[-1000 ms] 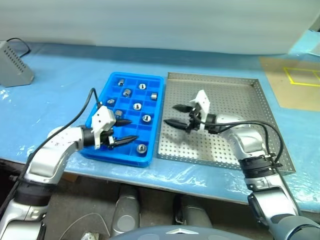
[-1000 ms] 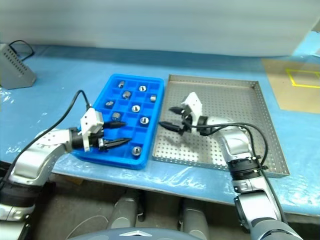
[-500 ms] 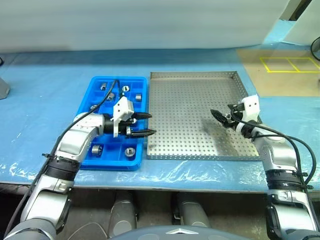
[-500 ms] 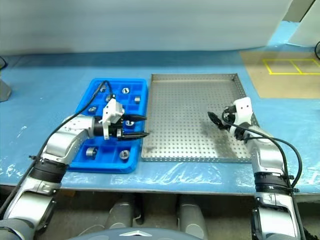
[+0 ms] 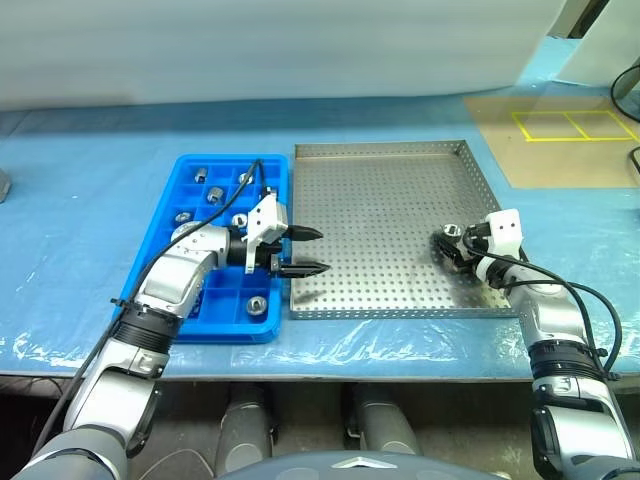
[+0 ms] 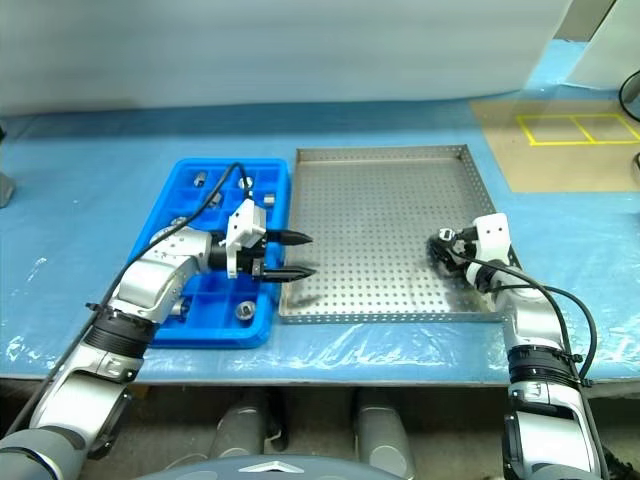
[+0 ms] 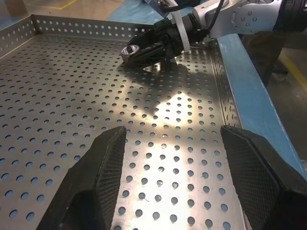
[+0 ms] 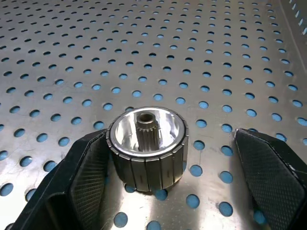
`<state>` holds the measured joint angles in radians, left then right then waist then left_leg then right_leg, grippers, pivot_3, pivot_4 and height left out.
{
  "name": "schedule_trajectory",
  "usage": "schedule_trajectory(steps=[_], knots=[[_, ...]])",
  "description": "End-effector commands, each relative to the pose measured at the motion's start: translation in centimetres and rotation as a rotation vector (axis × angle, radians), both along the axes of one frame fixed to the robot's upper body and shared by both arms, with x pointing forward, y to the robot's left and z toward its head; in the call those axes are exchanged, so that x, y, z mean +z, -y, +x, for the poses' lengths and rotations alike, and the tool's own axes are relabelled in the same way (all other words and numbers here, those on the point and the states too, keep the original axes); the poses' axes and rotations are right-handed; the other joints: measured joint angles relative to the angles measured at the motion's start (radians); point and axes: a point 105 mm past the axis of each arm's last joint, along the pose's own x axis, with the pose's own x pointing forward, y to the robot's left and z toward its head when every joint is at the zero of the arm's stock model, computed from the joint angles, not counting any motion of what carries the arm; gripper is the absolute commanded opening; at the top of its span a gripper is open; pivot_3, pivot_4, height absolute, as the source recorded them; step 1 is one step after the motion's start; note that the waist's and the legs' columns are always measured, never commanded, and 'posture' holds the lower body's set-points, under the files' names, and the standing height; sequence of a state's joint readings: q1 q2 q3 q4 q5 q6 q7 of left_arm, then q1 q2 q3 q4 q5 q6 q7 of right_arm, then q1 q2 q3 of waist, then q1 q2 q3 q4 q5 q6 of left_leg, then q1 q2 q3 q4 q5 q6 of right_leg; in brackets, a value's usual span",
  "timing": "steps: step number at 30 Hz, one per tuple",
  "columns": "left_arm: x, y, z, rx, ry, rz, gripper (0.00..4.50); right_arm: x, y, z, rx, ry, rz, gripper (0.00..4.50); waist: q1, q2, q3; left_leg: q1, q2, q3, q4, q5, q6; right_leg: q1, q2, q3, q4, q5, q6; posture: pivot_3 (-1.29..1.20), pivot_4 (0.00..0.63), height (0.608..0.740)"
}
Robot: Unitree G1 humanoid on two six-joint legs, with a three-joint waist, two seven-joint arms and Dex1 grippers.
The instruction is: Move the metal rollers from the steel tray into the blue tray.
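Note:
The steel tray (image 5: 385,180) lies mid-table, and the blue tray (image 5: 170,225) lies against its left side. One of the metal rollers (image 8: 147,143) stands on end on the perforated floor near the steel tray's right rim (image 5: 452,230). My right gripper (image 8: 168,138) is open and low around it, one finger close against its side and the other apart. Several rollers (image 5: 213,194) sit in the blue tray's compartments. My left gripper (image 5: 322,251) is open and empty, pointing right over the steel tray's left edge. The left wrist view shows that roller (image 7: 132,49) across the tray.
A blue sheet covers the table (image 5: 90,150). A brown board with yellow tape marks (image 5: 565,125) lies at the back right. A grey box (image 5: 3,185) sits at the far left edge. A black cable (image 5: 245,180) from my left arm arcs over the blue tray.
The camera has swung right. My right gripper moved from the steel tray's left part to its right rim and sank around the roller. My left gripper moved right across the blue tray.

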<state>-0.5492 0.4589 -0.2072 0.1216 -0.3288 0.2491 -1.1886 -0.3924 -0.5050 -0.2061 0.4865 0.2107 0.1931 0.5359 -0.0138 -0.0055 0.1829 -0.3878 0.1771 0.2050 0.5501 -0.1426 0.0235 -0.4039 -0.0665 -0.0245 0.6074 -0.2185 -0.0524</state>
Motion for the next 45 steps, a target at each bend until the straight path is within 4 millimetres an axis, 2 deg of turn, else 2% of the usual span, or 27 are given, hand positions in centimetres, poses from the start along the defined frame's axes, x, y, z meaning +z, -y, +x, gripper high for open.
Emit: schedule_trajectory(steps=[1, 2, 3, 4, 6, 7, 11, 15, 17, 22, 25, 27, 29, 32, 35, 38, 42, 45], knots=[[0.8, -0.5, 0.1, 0.007, 0.047, 0.002, 3.34, 0.5, -0.5, 0.5, 0.011, 0.028, 0.005, 4.29, 0.0, 0.0, 0.0, 0.0, 0.0, 0.0, 0.001, 0.0, 0.0, 0.0, 0.0, 0.0, 0.0, 0.0, 0.0, -0.27, 0.15, 0.74], [0.7, -0.6, 0.1, 0.011, 0.047, 0.004, 3.34, 0.4, -0.7, 0.6, 0.016, 0.029, 0.002, 4.29, 0.0, 0.0, 0.0, 0.0, 0.0, 0.0, 0.001, 0.0, 0.0, 0.001, 0.0, 0.0, 0.0, 0.0, 0.0, -0.26, 0.15, 0.74], [0.6, -0.6, 0.1, 0.014, 0.047, 0.005, 3.34, 0.4, -0.9, 0.7, 0.021, 0.027, -0.009, 3.87, 0.0, 0.0, 0.0, 0.0, 0.0, 0.0, 0.001, 0.0, 0.001, 0.001, 0.0, 0.0, 0.0, 0.0, 0.0, -0.26, 0.15, 0.74], [0.6, -0.7, 0.2, 0.016, 0.047, 0.005, 3.34, 0.3, -1.0, 0.7, 0.024, 0.024, -0.022, 3.69, 0.0, 0.0, 0.0, 0.0, 0.0, 0.0, 0.002, -0.001, 0.001, 0.001, 0.0, 0.0, 0.0, 0.0, 0.0, -0.26, 0.15, 0.74], [0.5, -0.8, 0.2, 0.02, 0.047, 0.006, 3.34, 0.2, -1.1, 0.9, 0.023, 0.022, -0.035, 3.06, 0.001, 0.0, 0.0, 0.0, 0.0, 0.0, 0.002, -0.001, 0.001, 0.001, 0.0, 0.0, 0.0, 0.0, 0.0, -0.26, 0.15, 0.74], [0.5, -0.8, 0.2, 0.023, 0.046, 0.006, 3.34, 0.3, -1.2, 0.9, 0.032, 0.028, -0.022, 3.06, 0.001, 0.0, 0.0, 0.0, 0.0, 0.0, 0.002, -0.001, 0.001, 0.001, 0.0, 0.0, 0.0, 0.0, 0.0, -0.26, 0.15, 0.74], [0.3, -1.3, 0.5, 0.046, 0.051, 0.012, 3.34, 0.1, -1.5, 1.1, 0.038, 0.012, -0.034, 2.02, 0.002, 0.0, 0.0, 0.0, 0.0, 0.0, 0.002, -0.001, 0.002, 0.001, 0.0, 0.0, 0.0, 0.0, 0.0, -0.25, 0.15, 0.74], [0.2, -1.9, 0.8, 0.082, 0.053, 0.011, 3.34, 0.2, -3.7, 0.8, 0.12, 0.022, 0.02, 1.69, 0.001, 0.0, 0.0, 0.0, 0.001, 0.0, 0.002, -0.001, 0.002, 0.001, 0.0, 0.0, 0.0, 0.0, 0.0, -0.23, 0.15, 0.74], [0.0, -2.3, 0.6, 0.093, 0.047, 0.013, 3.34, 0.3, -3.8, 1.0, 0.104, 0.025, -0.001, 1.69, 0.001, 0.0, 0.0, 0.0, 0.001, 0.0, 0.002, -0.001, 0.002, 0.001, 0.0, 0.0, 0.0, 0.0, 0.0, -0.23, 0.15, 0.74], [0.5, -3.7, 0.6, 0.162, 0.052, 0.006, 3.34, 1.7, -6.0, 1.5, 0.176, 0.06, 0.003, 1.69, 0.002, 0.0, 0.0, 0.0, 0.001, 0.0, 0.002, -0.001, 0.001, 0.001, 0.0, 0.0, 0.0, 0.0, 0.0, -0.2, 0.15, 0.74], [1.2, -5.0, 1.2, 0.231, 0.065, -0.007, 3.34, 3.7, -8.3, 2.0, 0.253, 0.105, 0.027, 1.69, 0.003, 0.0, 0.0, -0.001, 0.001, 0.0, 0.002, -0.001, 0.001, 0.0, 0.0, 0.0, 0.0, 0.0, 0.0, -0.14, 0.15, 0.74], [1.9, -6.1, 1.2, 0.282, 0.063, -0.025, 3.34, 6.1, -12.3, 1.8, 0.412, 0.153, 0.08, 1.69, 0.004, 0.001, 0.0, 0.0, 0.001, 0.0, 0.001, -0.001, 0.001, 0.0, 0.0, 0.0, 0.0, 0.0, 0.0, -0.11, 0.15, 0.74], [2.4, -7.2, 0.9, 0.327, 0.065, -0.03, 3.34, 7.7, -15.7, 1.2, 0.564, 0.173, 0.118, 1.69, 0.003, 0.001, 0.001, -0.001, 0.002, 0.0, 0.0, -0.001, 0.001, -0.002, 0.0, 0.0, 0.0, 0.0, 0.0, -0.07, 0.15, 0.74], [2.5, -8.8, 0.5, 0.399, 0.07, -0.012, 3.34, 8.3, -19.1, 0.4, 0.712, 0.16, 0.148, 1.69, 0.023, 0.001, 0.001, -0.001, 0.002, 0.0, -0.005, 0.0, -0.001, -0.003, 0.0, -0.001, 0.0, -0.001, -0.002, 0.0, 0.15, 0.74], [2.8, -11.4, -0.2, 0.497, 0.088, 0.015, 3.34, 8.7, -22.7, -0.3, 0.871, 0.152, 0.154, 1.69, 0.048, 0.0, 0.001, -0.003, 0.003, 0.0, -0.006, 0.0, -0.001, -0.005, 0.0, -0.003, -0.001, -0.003, -0.005, 0.07, 0.15, 0.74], [3.0, -13.1, -1.3, 0.57, 0.093, 0.027, 3.34, 8.4, -25.2, -1.0, 0.982, 0.14, 0.135, 1.69, 0.078, 0.0, 0.001, -0.009, 0.003, -0.001, -0.006, 0.0, -0.002, -0.01, 0.0, -0.005, 0.0, -0.003, -0.005, 0.16, 0.15, 0.74], [2.7, -14.4, -3.7, 0.63, 0.076, 0.044, 3.34, 8.4, -27.8, -1.7, 1.086, 0.136, 0.143, 1.69, 0.109, 0.0, 0.001, -0.015, 0.003, -0.001, -0.005, 0.0, -0.002, -0.016, -0.001, -0.005, 0.0, -0.003, -0.005, 0.23, 0.15, 0.74], [2.6, -14.8, -4.7, 0.669, 0.064, 0.044, 3.34, 7.8, -29.0, -1.8, 1.117, 0.124, 0.132, 1.69, 0.137, 0.0, 0.001, -0.016, 0.004, -0.002, -0.005, 0.0, -0.003, -0.016, 0.0, -0.007, 0.001, -0.003, -0.005, 0.29, 0.15, 0.74]])
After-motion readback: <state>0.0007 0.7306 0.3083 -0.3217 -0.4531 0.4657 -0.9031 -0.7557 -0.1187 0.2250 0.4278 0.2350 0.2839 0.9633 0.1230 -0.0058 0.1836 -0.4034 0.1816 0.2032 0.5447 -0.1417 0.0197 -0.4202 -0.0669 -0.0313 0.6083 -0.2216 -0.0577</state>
